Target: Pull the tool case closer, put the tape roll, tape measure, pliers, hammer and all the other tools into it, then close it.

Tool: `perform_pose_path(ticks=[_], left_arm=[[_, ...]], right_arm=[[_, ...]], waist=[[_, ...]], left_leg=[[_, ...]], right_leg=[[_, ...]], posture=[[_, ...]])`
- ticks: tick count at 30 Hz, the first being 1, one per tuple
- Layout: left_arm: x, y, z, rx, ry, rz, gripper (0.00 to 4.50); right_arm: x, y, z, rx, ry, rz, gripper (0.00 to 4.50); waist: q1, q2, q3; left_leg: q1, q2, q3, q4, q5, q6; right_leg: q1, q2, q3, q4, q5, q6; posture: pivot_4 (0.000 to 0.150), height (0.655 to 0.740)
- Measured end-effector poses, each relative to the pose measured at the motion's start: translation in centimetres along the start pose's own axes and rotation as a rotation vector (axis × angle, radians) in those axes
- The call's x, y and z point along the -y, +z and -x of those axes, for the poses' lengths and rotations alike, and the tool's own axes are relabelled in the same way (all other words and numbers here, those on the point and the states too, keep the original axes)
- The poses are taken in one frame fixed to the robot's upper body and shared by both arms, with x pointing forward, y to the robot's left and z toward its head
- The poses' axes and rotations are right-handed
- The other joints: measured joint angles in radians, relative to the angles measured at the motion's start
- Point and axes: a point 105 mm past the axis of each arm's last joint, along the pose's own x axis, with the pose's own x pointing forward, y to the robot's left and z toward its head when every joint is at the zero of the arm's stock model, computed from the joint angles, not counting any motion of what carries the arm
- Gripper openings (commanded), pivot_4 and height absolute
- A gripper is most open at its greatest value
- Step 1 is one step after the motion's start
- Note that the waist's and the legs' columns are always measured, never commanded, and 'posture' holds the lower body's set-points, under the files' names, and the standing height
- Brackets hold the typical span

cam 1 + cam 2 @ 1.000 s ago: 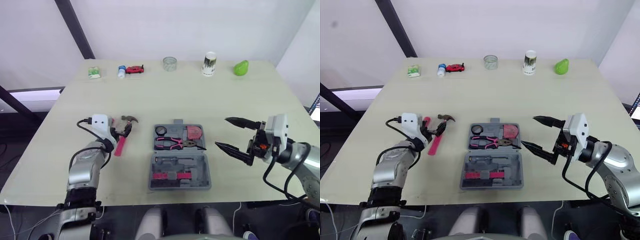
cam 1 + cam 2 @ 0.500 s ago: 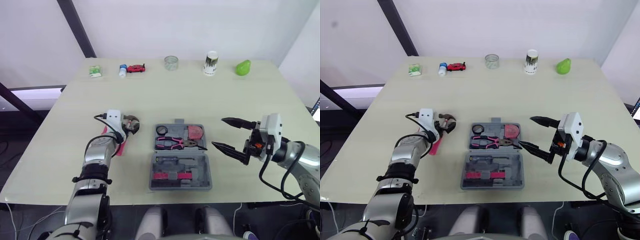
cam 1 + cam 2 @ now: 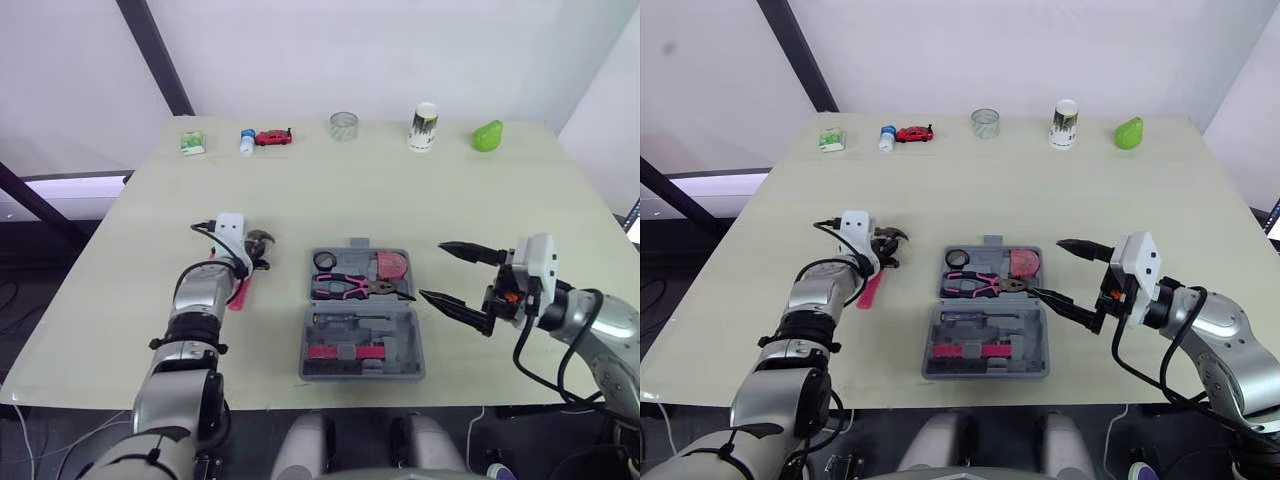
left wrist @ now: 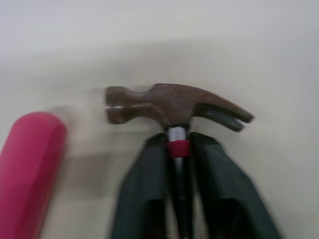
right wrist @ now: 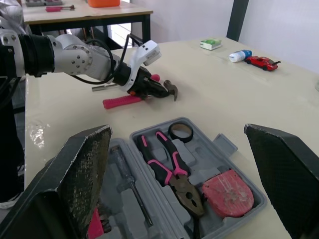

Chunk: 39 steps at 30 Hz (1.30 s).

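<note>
Since the earlier frame the left tool [image 3: 254,260] has slid a little toward the centre of the frame, and the right tool [image 3: 432,270] has come closer to the tool case [image 3: 414,342]. Left of centre, the left tool is pinching the hammer [image 4: 169,103] by its neck, just under the head. At lower centre of the desk [image 3: 330,190], the open tool case holds the tape roll [image 3: 323,261], pliers [image 3: 350,287] and tape measure [image 3: 389,266]. Just right of it, the right tool is spread wide and holds nothing.
</note>
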Motion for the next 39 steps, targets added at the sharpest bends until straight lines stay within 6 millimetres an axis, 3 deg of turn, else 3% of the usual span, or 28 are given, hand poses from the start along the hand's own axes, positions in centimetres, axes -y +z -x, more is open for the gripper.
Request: perform_pose_path(ticks=[12, 26, 34, 39], left_arm=[[0.9, -0.8, 1.5, 0.0, -0.036, -0.038, 0.02], [2.5, -4.6, 8.8, -0.076, -0.154, -0.091, 0.02], [1.9, -3.1, 11.7, -0.055, -0.367, -0.269, 0.02], [3.0, -2.2, 12.7, -0.08, -0.542, -0.349, 0.02]], right_arm=[[0.0, -0.3, 0.1, -0.005, -0.001, 0.005, 4.5], [-0.4, -0.8, 0.4, -0.002, 0.0, -0.012, 4.5], [-0.2, -1.2, 0.3, -0.006, 0.026, -0.027, 4.5], [-0.1, -1.0, 0.1, 0.005, 0.033, -0.017, 4.5]], waist=[[-0.003, 0.0, 0.0], [-0.003, 0.0, 0.0], [-0.002, 0.001, 0.001], [-0.002, 0.001, 0.001]], left_leg=[[0.0, 0.002, 0.0, 0.0, 0.0, 0.0], [0.0, 0.004, 0.001, -0.001, 0.0, 0.0], [-0.001, 0.003, 0.001, -0.001, 0.0, 0.0], [-0.001, 0.003, 0.001, -0.001, 0.0, 0.0]], right_leg=[[0.0, 0.0, 0.001, 0.0, 0.0, 0.0], [-0.001, -0.001, 0.002, 0.0, 0.0, 0.0], [-0.001, -0.001, 0.001, -0.001, 0.0, -0.001], [-0.002, -0.001, 0.001, -0.001, 0.0, -0.001]], posture=[[0.15, 0.74], [0.15, 0.74], [0.15, 0.74], [0.15, 0.74]])
